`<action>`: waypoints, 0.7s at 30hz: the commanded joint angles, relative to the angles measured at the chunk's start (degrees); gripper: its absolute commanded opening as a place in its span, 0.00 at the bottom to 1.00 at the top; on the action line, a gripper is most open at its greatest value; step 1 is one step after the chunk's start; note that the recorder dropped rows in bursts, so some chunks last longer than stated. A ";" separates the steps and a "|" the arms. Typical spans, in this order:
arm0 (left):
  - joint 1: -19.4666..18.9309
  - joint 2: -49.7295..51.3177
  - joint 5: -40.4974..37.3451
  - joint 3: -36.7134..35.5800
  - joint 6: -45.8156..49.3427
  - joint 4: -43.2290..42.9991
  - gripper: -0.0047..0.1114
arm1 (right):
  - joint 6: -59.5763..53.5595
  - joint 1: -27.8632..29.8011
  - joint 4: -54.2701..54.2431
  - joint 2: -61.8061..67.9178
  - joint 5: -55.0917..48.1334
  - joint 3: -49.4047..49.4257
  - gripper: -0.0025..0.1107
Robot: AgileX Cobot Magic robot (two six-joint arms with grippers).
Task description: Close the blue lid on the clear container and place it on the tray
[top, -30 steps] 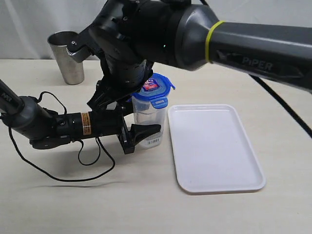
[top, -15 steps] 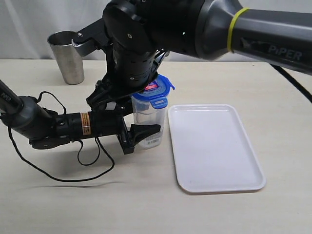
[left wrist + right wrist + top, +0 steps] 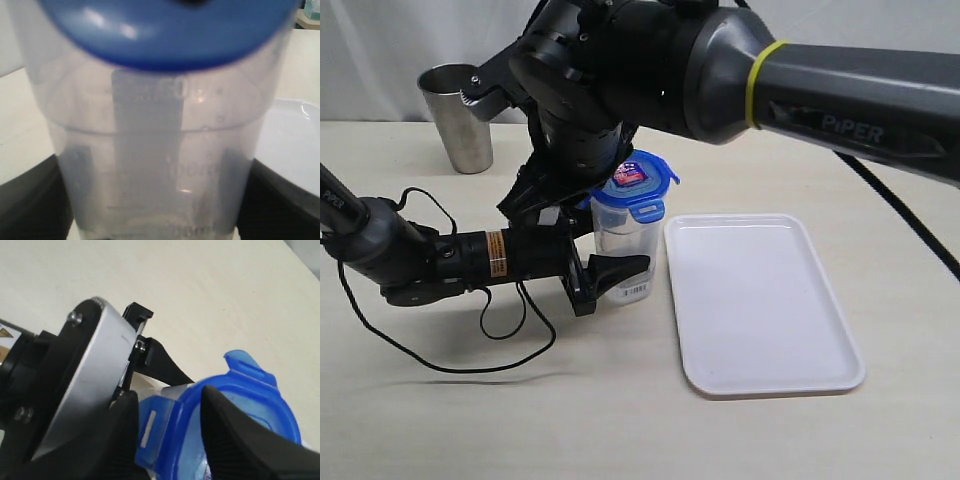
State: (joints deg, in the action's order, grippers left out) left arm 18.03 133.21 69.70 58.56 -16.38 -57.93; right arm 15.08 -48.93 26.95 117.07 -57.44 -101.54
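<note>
The clear container [image 3: 623, 250] stands upright on the table just left of the tray [image 3: 760, 300]. My left gripper [image 3: 608, 276] is shut on its lower part, a black finger [image 3: 280, 200] on each side of the container [image 3: 160, 150]. The blue lid [image 3: 635, 188] sits on the rim, one flap sticking out toward the tray. My right gripper [image 3: 170, 440] comes down from above at the lid's left edge. Its fingers [image 3: 120, 435] pinch a folded-down flap and the rim of the lid [image 3: 250, 405] between them.
A steel tumbler [image 3: 460, 115] stands at the back left. The left arm's black cable [image 3: 440, 365] loops over the table in front of it. The tray's white corner [image 3: 287, 145] shows behind the container.
The right arm's wrist swung toward the lid and came back to about where it was a second ago. Container, lid and left gripper have stayed in place.
</note>
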 commanded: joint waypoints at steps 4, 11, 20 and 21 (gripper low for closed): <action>-0.13 -0.05 0.26 0.23 -0.33 0.30 0.04 | -5.37 -0.33 -1.61 2.83 -10.82 1.21 0.35; -0.13 -0.05 0.26 0.23 -0.33 0.30 0.04 | -5.25 -0.50 -2.20 5.60 -12.53 1.31 0.35; -0.13 -0.05 0.26 0.23 -0.33 0.41 0.04 | -6.99 -1.56 0.47 6.11 -12.53 1.31 0.22; -0.13 -0.05 0.26 0.23 -0.33 0.41 0.04 | -7.14 -1.56 0.47 6.11 -12.53 1.31 0.22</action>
State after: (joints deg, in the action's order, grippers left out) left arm 18.03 133.21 69.59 58.56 -16.47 -57.66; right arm 8.43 -51.53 32.28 119.58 -62.28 -102.45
